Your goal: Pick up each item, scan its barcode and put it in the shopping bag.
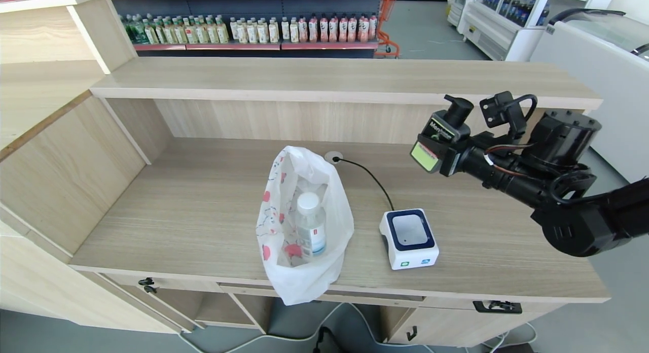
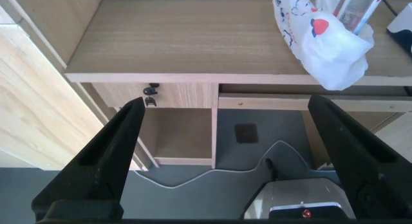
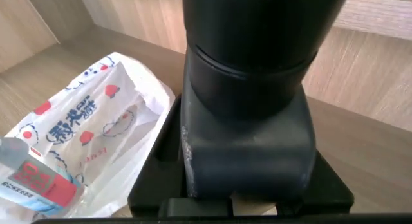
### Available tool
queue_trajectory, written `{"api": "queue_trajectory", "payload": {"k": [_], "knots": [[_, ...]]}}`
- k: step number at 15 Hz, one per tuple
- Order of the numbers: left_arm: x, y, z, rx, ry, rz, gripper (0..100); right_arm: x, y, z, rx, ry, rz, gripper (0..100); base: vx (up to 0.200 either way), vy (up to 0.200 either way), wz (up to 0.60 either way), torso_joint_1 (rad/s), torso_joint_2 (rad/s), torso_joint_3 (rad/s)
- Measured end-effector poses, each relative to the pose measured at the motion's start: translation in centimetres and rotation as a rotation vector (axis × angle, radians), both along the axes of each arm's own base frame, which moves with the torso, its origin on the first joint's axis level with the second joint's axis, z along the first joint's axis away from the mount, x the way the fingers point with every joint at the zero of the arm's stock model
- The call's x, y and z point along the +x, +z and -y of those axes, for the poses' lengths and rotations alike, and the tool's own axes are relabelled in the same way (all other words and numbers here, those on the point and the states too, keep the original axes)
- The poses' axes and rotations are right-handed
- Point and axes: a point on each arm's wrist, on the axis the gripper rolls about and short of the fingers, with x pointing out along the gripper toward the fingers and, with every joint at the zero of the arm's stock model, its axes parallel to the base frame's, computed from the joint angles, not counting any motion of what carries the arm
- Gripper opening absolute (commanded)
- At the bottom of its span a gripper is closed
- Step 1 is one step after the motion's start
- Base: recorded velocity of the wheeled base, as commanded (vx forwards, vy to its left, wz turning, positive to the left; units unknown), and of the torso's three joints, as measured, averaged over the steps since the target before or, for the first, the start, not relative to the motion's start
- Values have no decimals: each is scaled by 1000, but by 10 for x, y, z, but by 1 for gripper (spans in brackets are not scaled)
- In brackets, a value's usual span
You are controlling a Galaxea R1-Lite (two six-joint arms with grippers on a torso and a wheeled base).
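My right gripper (image 1: 442, 149) hangs above the counter, up and to the right of the scanner (image 1: 408, 237), shut on a black bottle (image 1: 442, 126) with a black cap and a green label. The right wrist view shows that bottle (image 3: 251, 89) close up, standing between the jaws. The white shopping bag (image 1: 284, 226) with red prints stands open left of the scanner and holds a clear bottle (image 1: 310, 223) with a white cap. My left gripper (image 2: 225, 166) is open and holds nothing, low in front of the counter's front edge, with the bag's bottom (image 2: 328, 53) overhanging that edge.
A black cable (image 1: 370, 178) runs from the scanner to a grommet (image 1: 333, 157) at the back of the wooden counter (image 1: 192, 206). A raised ledge (image 1: 334, 81) borders the back and a side wall the left. Drawers and an open cubby (image 2: 180, 134) sit below the counter.
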Motion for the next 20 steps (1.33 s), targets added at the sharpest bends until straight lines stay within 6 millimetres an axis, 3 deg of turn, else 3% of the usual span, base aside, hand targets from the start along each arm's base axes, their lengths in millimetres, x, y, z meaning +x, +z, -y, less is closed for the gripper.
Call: {"api": "queue_trajectory", "payload": {"k": [4, 8, 15, 20], "knots": [[0, 0, 0, -2, 0, 0, 100, 4, -1, -2, -1, 4, 1, 0, 0, 200, 0, 4, 2, -4], [0, 0, 0, -5, 0, 0, 100, 20, -3, -16, 2, 32, 18, 0, 0, 0, 0, 0, 0, 0], [0, 0, 0, -5, 1, 0, 100, 39, -41, -34, -27, 76, 17, 0, 0, 0, 0, 0, 0, 0], [0, 0, 0, -5, 0, 0, 100, 41, -64, -50, -39, 163, -12, 0, 0, 0, 0, 0, 0, 0]]}}
